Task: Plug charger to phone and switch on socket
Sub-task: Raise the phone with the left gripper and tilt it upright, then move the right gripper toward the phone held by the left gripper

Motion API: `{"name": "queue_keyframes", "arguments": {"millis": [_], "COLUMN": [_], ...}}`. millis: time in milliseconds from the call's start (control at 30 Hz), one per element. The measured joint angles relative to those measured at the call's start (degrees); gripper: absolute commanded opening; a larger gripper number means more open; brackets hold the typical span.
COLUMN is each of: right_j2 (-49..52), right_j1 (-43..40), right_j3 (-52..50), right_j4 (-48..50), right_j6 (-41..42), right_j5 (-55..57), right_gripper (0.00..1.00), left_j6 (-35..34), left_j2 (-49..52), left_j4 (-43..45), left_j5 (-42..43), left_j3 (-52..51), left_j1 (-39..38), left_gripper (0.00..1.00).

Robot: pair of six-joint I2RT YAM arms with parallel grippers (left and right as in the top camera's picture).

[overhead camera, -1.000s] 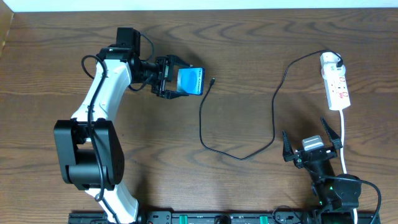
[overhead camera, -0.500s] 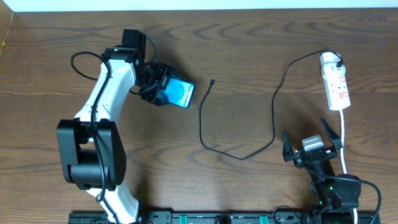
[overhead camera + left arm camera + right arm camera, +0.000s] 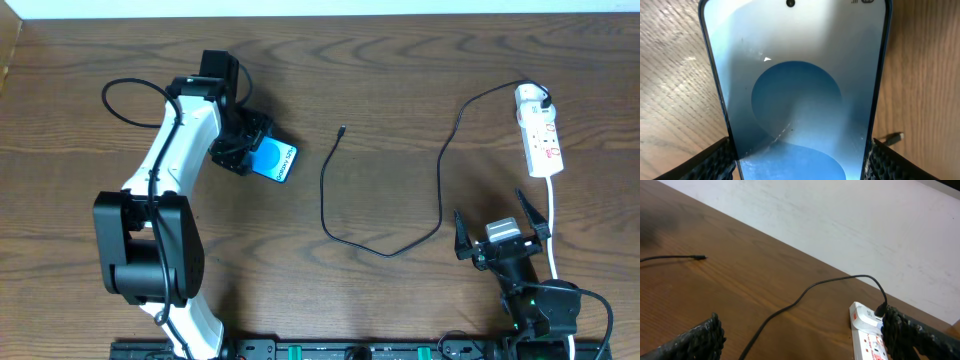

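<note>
The phone [image 3: 275,161] with its blue screen is clamped across its width by my left gripper [image 3: 256,155], left of centre on the table. In the left wrist view the phone [image 3: 800,90] fills the frame, both fingers [image 3: 715,161] pressing its edges. The charger [image 3: 440,205] is a thin black cable. Its small tip [image 3: 342,129] lies free to the right of the phone, and its black plug sits in the white socket [image 3: 541,140] at the far right. My right gripper [image 3: 501,226] stands open below the socket, holding nothing. The socket [image 3: 867,336] and the charger [image 3: 790,305] show between the right fingers.
The socket's thick white cord [image 3: 554,225] runs down the right side past the right gripper. The charger's tip [image 3: 893,138] rests on the wood just right of the phone in the left wrist view. A white wall [image 3: 840,225] borders the table's far edge.
My left gripper has swung the phone left and slightly down, turning it and moving it away from the charger's tip. The right arm, cable and socket have not moved.
</note>
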Motion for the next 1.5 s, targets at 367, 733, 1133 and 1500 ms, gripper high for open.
{"name": "queue_keyframes", "arguments": {"millis": [367, 733, 1133, 1500], "right_j2": [0.0, 2.1, 28.3, 62.0], "right_j1": [0.0, 0.0, -0.1, -2.1], "right_j3": [0.0, 0.2, 22.0, 58.9], "right_j4": [0.5, 13.4, 7.6, -29.2], "right_j6": [-2.6, -1.7, 1.9, 4.3], "right_j5": [0.4, -11.1, -24.5, -40.3], "right_gripper": [0.99, 0.99, 0.99, 0.99], "left_j6": [0.0, 0.0, 0.0, 0.0], "left_j2": [0.0, 0.0, 0.0, 0.0], "left_j4": [-0.2, 0.0, 0.5, 0.4], "left_j5": [-1.9, -1.4, 0.1, 0.5], "left_j3": [0.0, 0.0, -0.1, -0.3], "left_j1": [-3.4, -3.4, -3.4, -3.4], "left_gripper": [0.71, 0.71, 0.71, 0.72]}}
